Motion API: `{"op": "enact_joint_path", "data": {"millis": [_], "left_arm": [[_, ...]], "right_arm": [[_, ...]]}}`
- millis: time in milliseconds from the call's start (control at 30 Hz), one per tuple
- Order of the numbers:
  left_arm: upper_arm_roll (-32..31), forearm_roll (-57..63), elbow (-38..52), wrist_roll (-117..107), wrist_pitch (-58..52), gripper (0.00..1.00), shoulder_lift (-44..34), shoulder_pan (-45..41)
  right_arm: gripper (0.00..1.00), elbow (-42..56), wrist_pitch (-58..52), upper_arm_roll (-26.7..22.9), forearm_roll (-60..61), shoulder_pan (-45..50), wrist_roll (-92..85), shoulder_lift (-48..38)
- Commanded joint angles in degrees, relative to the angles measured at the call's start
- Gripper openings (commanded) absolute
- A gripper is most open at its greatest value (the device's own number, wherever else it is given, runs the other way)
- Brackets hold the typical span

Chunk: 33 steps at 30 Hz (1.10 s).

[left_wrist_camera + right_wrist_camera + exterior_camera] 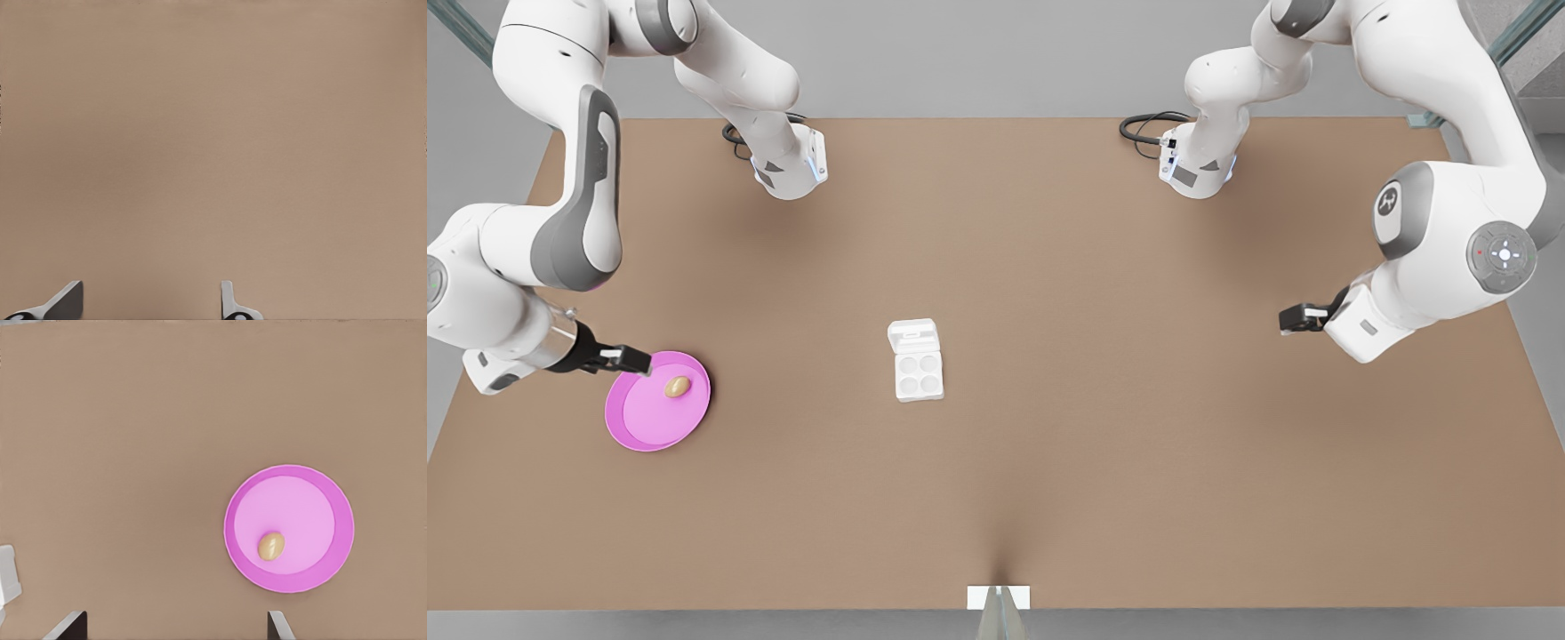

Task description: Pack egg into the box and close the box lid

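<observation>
A tiny tan egg (678, 386) (271, 546) lies on a round pink plate (640, 420) (293, 500) at the front view's left. The white box (919, 377) sits mid-table with its four cups bare. Its box lid (913, 338) lies open and flat behind the cups. My right gripper (627, 360) (175, 630) hovers open at the plate's edge, a short way from the egg and holding nothing. My left gripper (1294, 318) (147, 307) waits open over bare table at the front view's right.
The brown table (1103, 444) spreads wide around the box and plate. Both arm bases (790, 169) (1197, 169) stand at the far edge with cables. A corner of the box (7, 583) peeks into the right wrist view.
</observation>
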Motion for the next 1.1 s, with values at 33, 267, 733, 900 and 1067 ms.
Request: {"op": "enact_joint_path", "data": {"millis": [33, 267, 733, 900, 1067], "left_arm": [[-0.1, -0.4, 0.1, -6.9, 5.3, 1.00, -0.1, -0.2], [-0.4, -0.6, 1.9, -13.0, 0.7, 1.00, 0.3, -1.9], [-1.1, 2.6, 1.6, -13.1, 1.6, 1.00, 0.2, -3.3], [-1.1, 2.7, 1.5, -13.0, 1.7, 1.00, 0.2, -3.1], [-1.1, 2.7, 1.6, -13.1, 1.5, 1.00, 0.2, -3.0]], "right_arm": [[1.00, -0.1, 2.8, -0.1, 0.1, -0.2, -0.2, 0.3], [1.00, -17.5, 22.2, -0.1, -0.2, -1.1, -0.2, 3.8], [1.00, -26.0, 24.0, 7.3, -17.9, -14.9, -3.2, 8.8], [1.00, -30.4, 35.3, 11.6, -20.0, -21.4, -6.5, 10.0], [1.00, -30.3, 39.0, 12.3, -22.4, -22.9, -7.0, 12.8]]}}
